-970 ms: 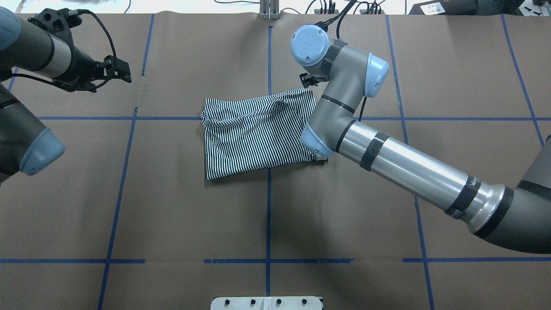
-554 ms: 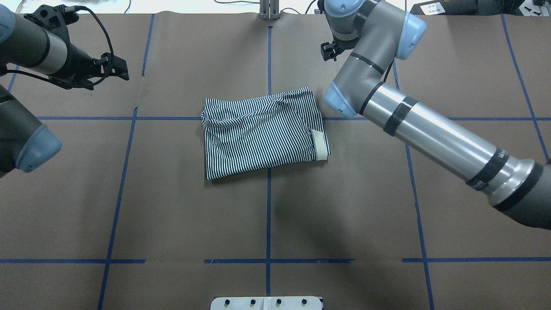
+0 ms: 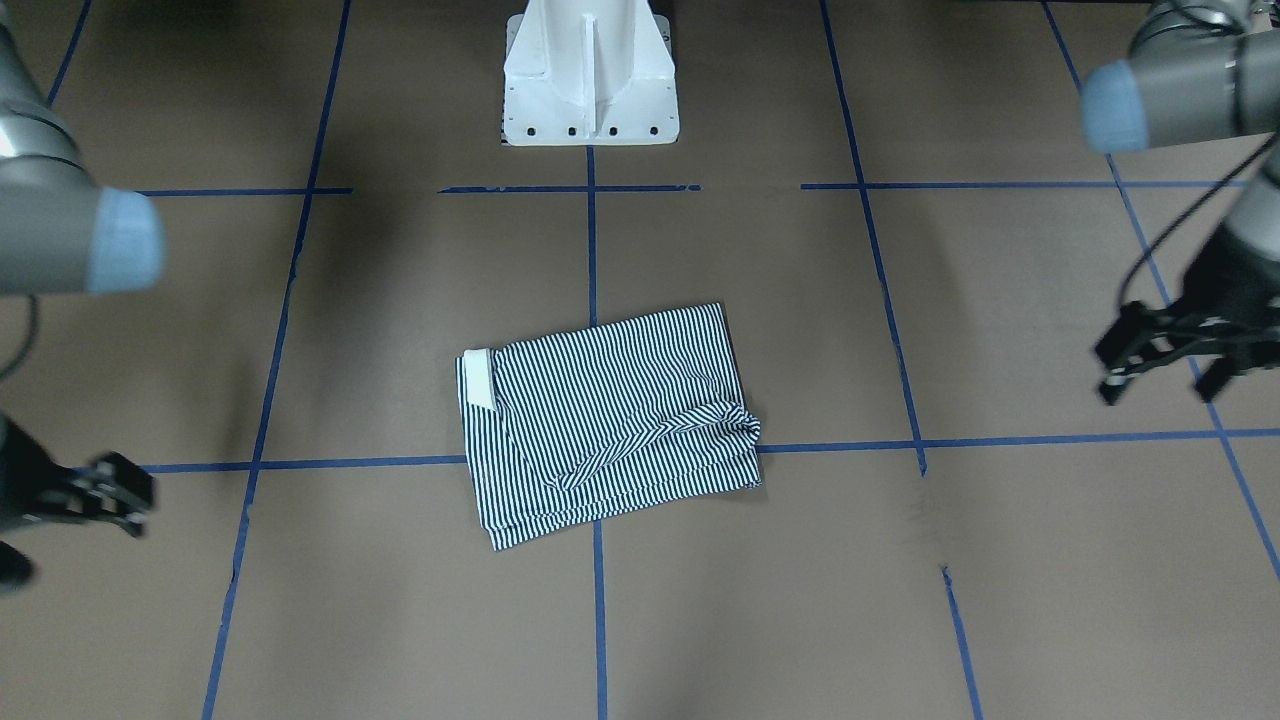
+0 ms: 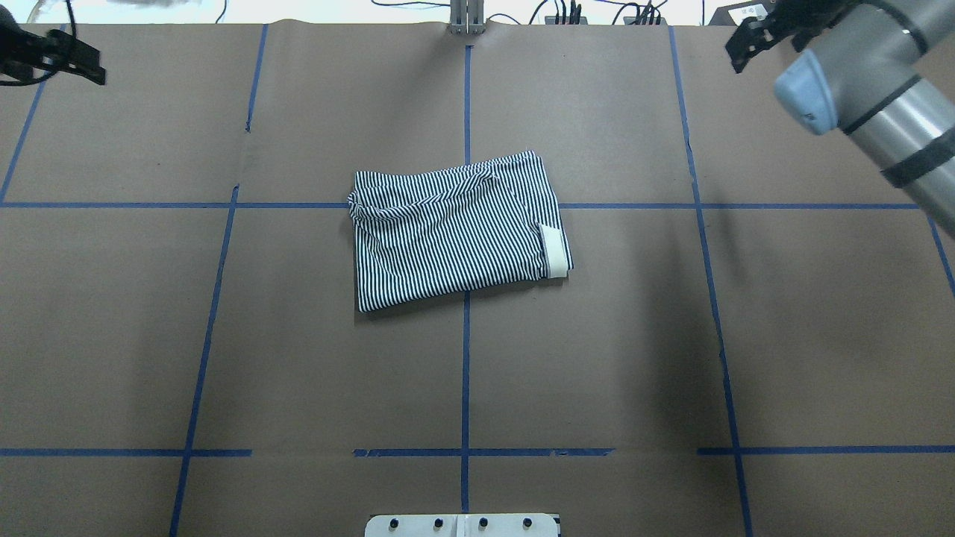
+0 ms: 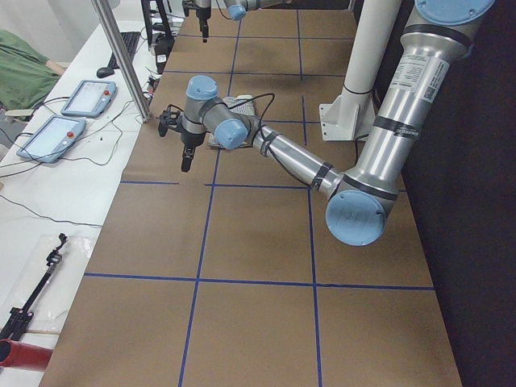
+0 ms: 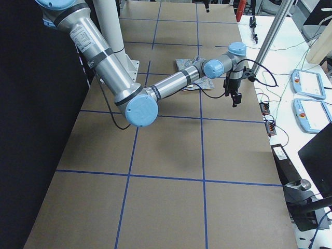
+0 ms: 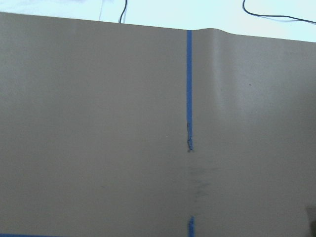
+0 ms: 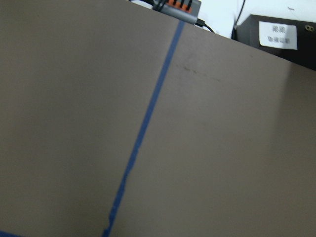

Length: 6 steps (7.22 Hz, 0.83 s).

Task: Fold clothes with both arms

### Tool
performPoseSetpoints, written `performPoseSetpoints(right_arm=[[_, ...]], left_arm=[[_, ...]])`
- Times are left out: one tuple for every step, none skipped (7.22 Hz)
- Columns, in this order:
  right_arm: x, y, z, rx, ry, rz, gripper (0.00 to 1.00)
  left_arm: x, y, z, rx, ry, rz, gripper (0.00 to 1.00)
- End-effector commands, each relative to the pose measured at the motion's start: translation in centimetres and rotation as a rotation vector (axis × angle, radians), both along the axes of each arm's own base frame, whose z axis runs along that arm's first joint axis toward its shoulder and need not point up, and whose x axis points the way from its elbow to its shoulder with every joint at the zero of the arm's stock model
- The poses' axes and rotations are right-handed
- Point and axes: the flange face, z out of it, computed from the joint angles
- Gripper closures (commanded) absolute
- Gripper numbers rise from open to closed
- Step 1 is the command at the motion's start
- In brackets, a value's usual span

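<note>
Polo shirt (image 4: 448, 231), thin navy-and-white stripes, folded into a rough rectangle. Sits a bit skewed near centre of tabletop (image 4: 298, 373), slightly toward far edge from robot, across a crossing of blue tape lines (image 4: 465, 358). Lies flat over most of its top layer. Bunched into a diagonal ridge w/ a puckered knot at far-left corner in overhead view. Cream band (image 4: 553, 252) peeking out at near-right corner, folded back over the stripes. Placket and logo not to be made out in the fold.

Left gripper (image 3: 1163, 385) up over far-left corner of tabletop, well apart from shirt: fingers spread, gripping nothing. Mostly cut off by frame edge in overhead view.

Right gripper (image 3: 135, 495) over far-right corner, also well apart from shirt. Motion-blurred, but fingers look parted w/ nothing between.

Both arms cropped in overhead and front views. In the side views, shirt partly hidden behind the near arm; striped patches seen on both sides of it. Wrist cams: mostly brown tabletop and blue tape, no fingers in shot.

White pedestal base (image 3: 588, 80) at robot-side edge, centre.
</note>
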Motion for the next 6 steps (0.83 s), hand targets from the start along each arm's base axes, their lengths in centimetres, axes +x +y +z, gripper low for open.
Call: performPoseSetpoints(right_arm=[[10.1, 7.7, 2.1, -0.084, 0.056, -0.041, 0.00], [13.7, 10.9, 5.4, -0.089, 0.064, -0.106, 0.00], [16.7, 13.0, 9.5, -0.077, 0.031, -0.183, 0.00], [18.5, 14.7, 12.1, -0.120, -0.026, -0.170, 0.00], [18.7, 14.7, 12.8, -0.116, -0.027, -0.164, 0.00], [18.7, 14.0, 13.2, -0.129, -0.034, -0.111, 0.00]], left_arm=[[-14.0, 1.2, 6.6, 0.139, -0.206, 0.209, 0.00], [-17.2, 3.3, 9.9, 0.187, -0.263, 0.299, 0.00], [-18.0, 5.9, 12.6, 0.161, -0.248, 0.297, 0.00], [-17.9, 7.0, 13.8, 0.150, -0.180, 0.311, 0.00], [-17.8, 6.8, 14.8, 0.142, -0.185, 0.309, 0.00], [-17.8, 7.8, 16.6, 0.118, -0.184, 0.312, 0.00]])
